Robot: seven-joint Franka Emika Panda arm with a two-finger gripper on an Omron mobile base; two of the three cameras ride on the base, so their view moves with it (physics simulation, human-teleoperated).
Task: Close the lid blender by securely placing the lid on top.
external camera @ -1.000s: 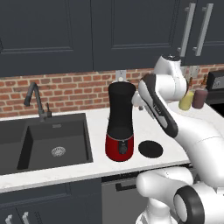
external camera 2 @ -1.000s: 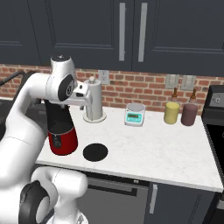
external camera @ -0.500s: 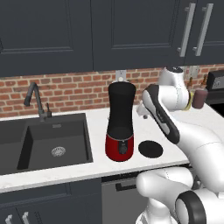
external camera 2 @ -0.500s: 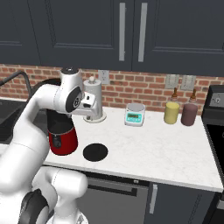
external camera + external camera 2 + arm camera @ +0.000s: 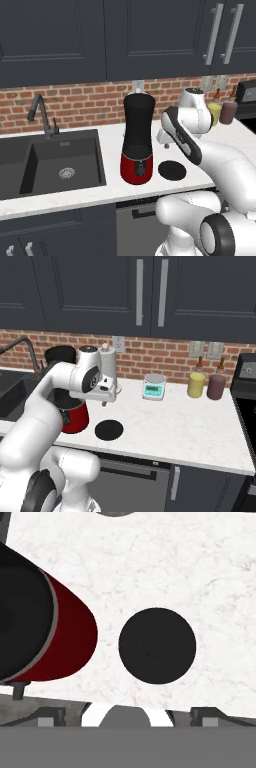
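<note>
A: Where is the lid (image 5: 157,645)?

B: Flat on the white counter (image 5: 190,426), just beside the blender (image 5: 138,146) on its right, near the counter's front edge. The two do not touch; pale marble shows between them in the hand view.

A: And the blender itself?

B: Upright, black jar on its red base, with the knob facing front. In the right base view the arm covers most of it, so only the jar's rim and part of the red base show. In the hand view its left side runs out of the picture.

A: The tool (image 5: 127,714)?

B: It hangs above the lid, fingers spread wide and nothing between them. Only the two dark tips (image 5: 50,716) peek up at the bottom of the hand view, and in the left base view the forearm hides it.

A: Anything else hard to read?

B: A paper towel roll (image 5: 108,372) behind the arm is partly masked by the wrist. A small scale (image 5: 153,387) sits by the brick wall, its display too small to read. Further right stand a yellow canister (image 5: 196,384) and a maroon canister (image 5: 216,387), close together. The sink (image 5: 59,160) lies left of the blender, cut off at the left edge.
</note>
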